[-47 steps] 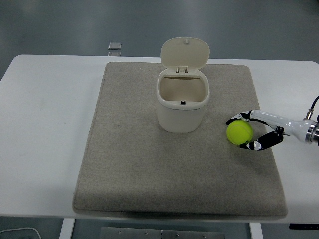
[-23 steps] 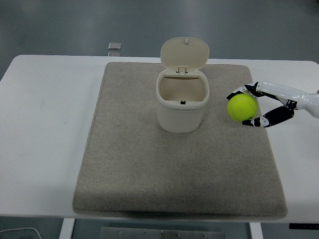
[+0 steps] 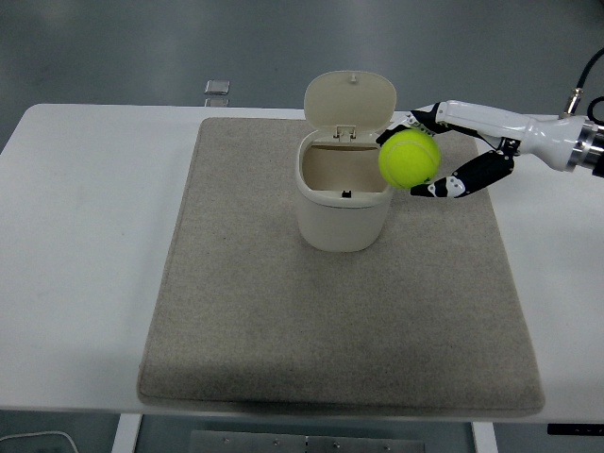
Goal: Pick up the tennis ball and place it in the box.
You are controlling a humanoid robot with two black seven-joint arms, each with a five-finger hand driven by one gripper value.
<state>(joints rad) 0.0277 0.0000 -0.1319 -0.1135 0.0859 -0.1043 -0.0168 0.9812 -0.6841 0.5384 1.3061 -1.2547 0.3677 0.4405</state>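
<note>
Right hand (image 3: pixel 429 156) grips the tennis ball (image 3: pixel 409 159) at the box's (image 3: pixel 344 193) right rim; the opening lies just left.

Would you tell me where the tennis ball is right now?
In the head view, the tennis ball is held in the right hand, at the right rim of the open box.

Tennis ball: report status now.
Right hand shut on tennis ball, held at the box's right rim. Lid up, opening clear. Left hand out of view.
</note>
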